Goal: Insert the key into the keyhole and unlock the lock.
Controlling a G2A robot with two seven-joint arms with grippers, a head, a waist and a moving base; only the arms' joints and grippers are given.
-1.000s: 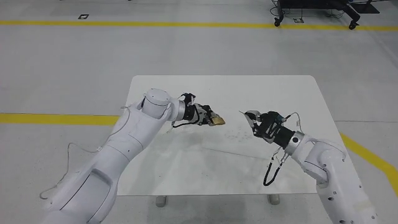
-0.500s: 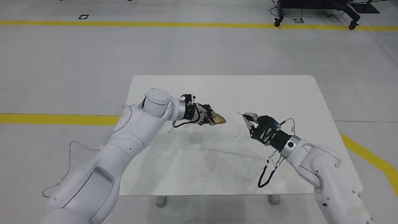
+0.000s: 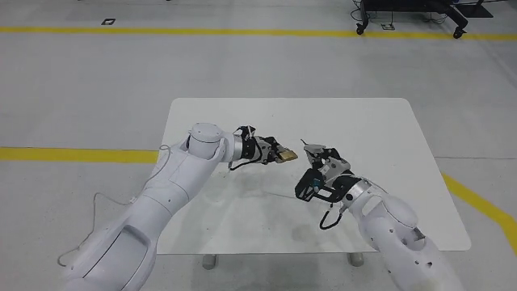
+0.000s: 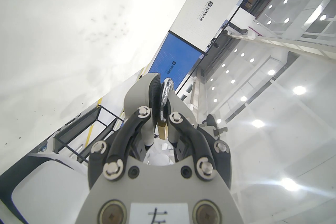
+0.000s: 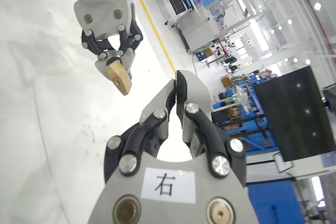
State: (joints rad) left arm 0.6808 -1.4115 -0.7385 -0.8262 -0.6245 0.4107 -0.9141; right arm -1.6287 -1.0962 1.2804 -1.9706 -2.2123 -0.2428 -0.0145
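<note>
the left claw [image 3: 273, 152] grips a brass padlock [image 3: 284, 155] by its shackle, holding it in the air over the white table [image 3: 380, 129], keyhole end towards the right claw [image 3: 315, 152], which is pinched shut on a thin key [image 3: 304, 141] just beside the padlock, not touching.

— Where's the lock [image 5: 119, 78]?

— Look at your left gripper [image 3: 273, 152]. It's a small brass padlock, and the silver shackle [image 4: 166, 93] is pinched in the jaws. The body juts out tilted and hangs above the table [image 3: 371, 129] without touching it. The keyhole [image 5: 117, 82] sits in the bottom face, which is turned toward your right gripper [image 5: 176, 83].

— And the key [image 3: 304, 142]?

— It's clamped in your right gripper's jaws, with only a thin dark sliver showing past the tips. It's near the lock but apart from it, and not in the keyhole.
</note>
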